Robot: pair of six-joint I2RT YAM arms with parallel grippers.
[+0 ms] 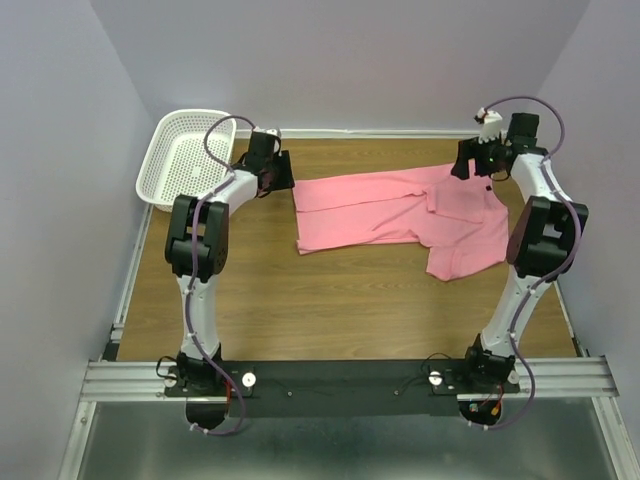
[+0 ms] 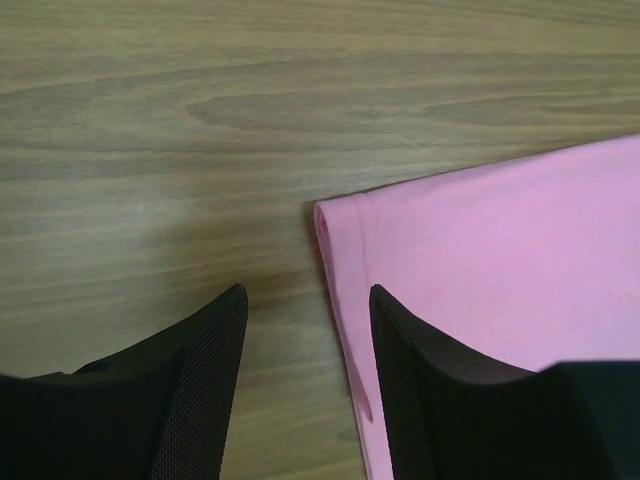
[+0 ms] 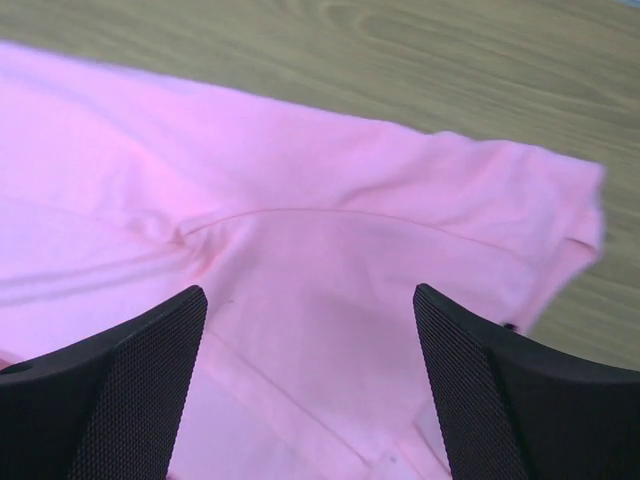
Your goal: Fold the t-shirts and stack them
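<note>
Left claw and right claw are hovering at opposite ends of a pink short-sleeved cloth t-shirt.
Both are gaping apart, gripping nothing.

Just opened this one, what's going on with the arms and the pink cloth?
Two arms are working on a pink t-shirt spread on the wooden table. The left end effector is open at the shirt's left corner, straddling the hem. The right end effector hangs open above the sleeve end. Neither holds the cloth. A white basket sits at the far left.
</note>
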